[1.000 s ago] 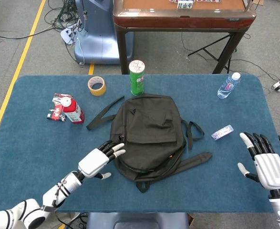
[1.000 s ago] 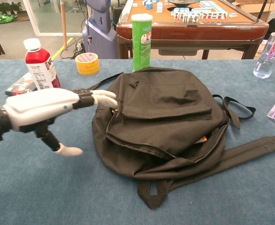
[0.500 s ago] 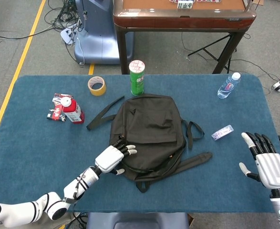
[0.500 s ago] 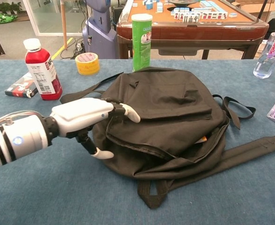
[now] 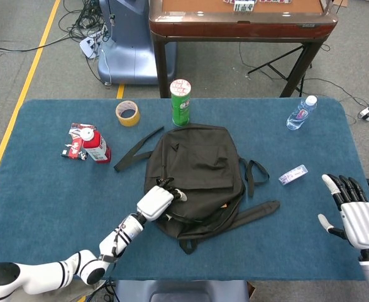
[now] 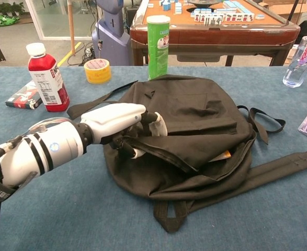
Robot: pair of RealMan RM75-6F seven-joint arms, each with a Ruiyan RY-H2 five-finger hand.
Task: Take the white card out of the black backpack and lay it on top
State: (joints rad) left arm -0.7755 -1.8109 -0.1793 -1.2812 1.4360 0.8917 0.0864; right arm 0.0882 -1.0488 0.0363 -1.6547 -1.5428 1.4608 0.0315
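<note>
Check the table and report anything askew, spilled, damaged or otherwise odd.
Nothing is spilled or broken. The black fabric backpack lies flat with its straps sprawled and its zipper gaping, an orange-edged scrap showing in the opening. The left hand is lifting the flap. The red drink bottle and green cylindrical can stand upright.

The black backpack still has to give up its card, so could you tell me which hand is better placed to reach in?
The left hand: it is already at the black backpack's opening. The right hand hovers open by the table edge.
</note>
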